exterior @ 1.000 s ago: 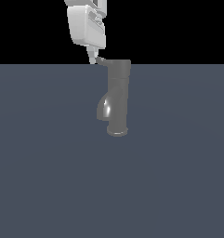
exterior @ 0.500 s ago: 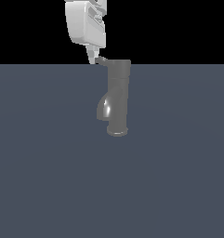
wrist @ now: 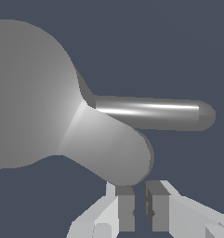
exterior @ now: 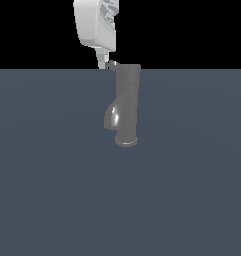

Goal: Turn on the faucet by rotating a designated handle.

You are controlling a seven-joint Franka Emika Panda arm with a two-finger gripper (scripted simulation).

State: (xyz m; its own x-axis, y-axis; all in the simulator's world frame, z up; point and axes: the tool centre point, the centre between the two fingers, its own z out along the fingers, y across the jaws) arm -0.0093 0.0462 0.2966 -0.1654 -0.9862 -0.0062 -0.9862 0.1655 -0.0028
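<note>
White gripper point(exterior: 103, 64) has shifted slightly toward the thin grey lever handle point(exterior: 111, 64); jaws nearly closed, gripping nothing. Dark grey glossy cylindrical faucet point(exterior: 126, 107) stands upright on a plain slate-grey floor point(exterior: 52, 175). Black backdrop point(exterior: 192, 30) above.

Dark grey glossy faucet point(exterior: 127, 105) upright on flared base, curved spout bulging sideways, thin handle point(exterior: 112, 64) jutting from its top cap

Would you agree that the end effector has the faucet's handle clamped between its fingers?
Not quite. In the wrist view the end effector has nothing between its nearly closed fingers; the handle of the faucet lies beside them, ungripped.
</note>
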